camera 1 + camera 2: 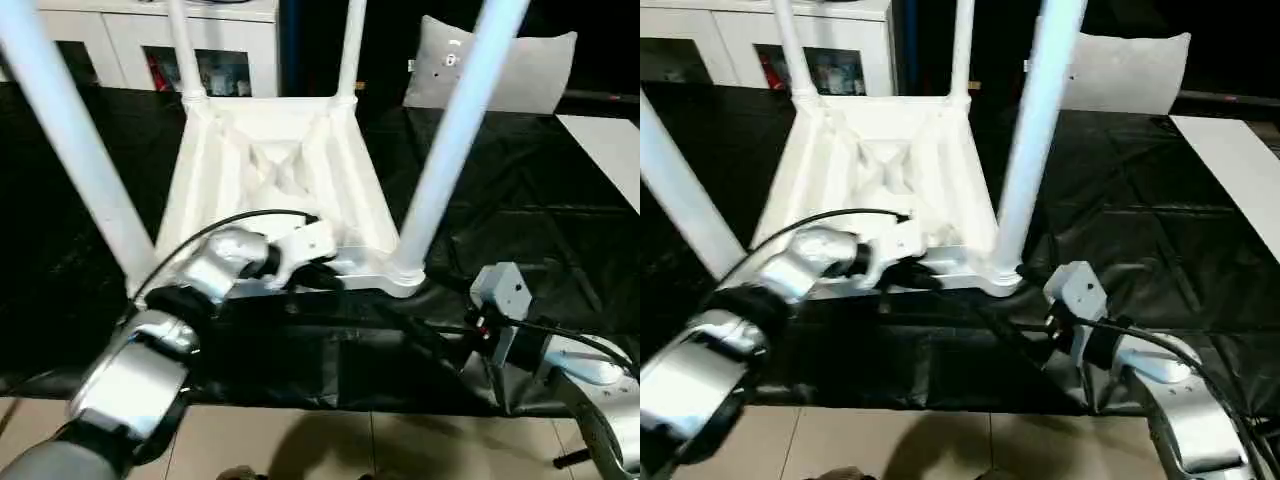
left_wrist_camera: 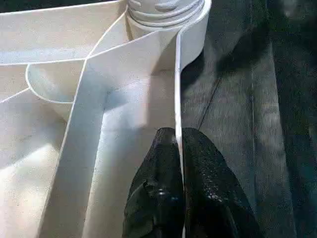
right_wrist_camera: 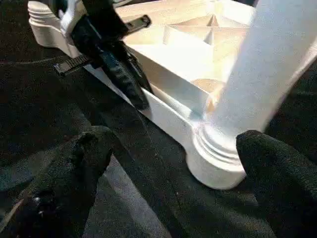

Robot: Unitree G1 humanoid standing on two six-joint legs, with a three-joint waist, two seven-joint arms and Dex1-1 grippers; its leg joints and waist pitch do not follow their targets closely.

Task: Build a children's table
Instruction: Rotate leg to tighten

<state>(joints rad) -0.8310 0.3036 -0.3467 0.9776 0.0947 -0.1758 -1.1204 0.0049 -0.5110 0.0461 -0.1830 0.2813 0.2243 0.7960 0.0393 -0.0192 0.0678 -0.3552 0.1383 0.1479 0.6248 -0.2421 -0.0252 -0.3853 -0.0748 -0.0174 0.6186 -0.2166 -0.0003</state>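
The white children's table point(image 1: 270, 160) lies upside down on a black mat, its ribbed underside facing up. Legs stand in its corner sockets: a near right leg point(image 1: 455, 130), a near left leg point(image 1: 70, 130), and two far ones point(image 1: 182, 50). My left gripper point(image 2: 178, 136) is shut on the thin near rim point(image 2: 177, 74) of the tabletop, one finger on each side of it, close to a corner socket. My right gripper point(image 3: 173, 148) stands open low over the mat, its fingers point(image 3: 84, 153) spread on either side of the near right corner socket point(image 3: 213, 158) without touching it.
The black mat point(image 1: 520, 200) covers the work surface. A white cabinet point(image 1: 150, 40) stands at the back left and a grey pillow point(image 1: 500, 70) at the back right. A white board point(image 1: 610, 150) lies at the right edge. Tiled floor point(image 1: 300, 440) runs along the near edge.
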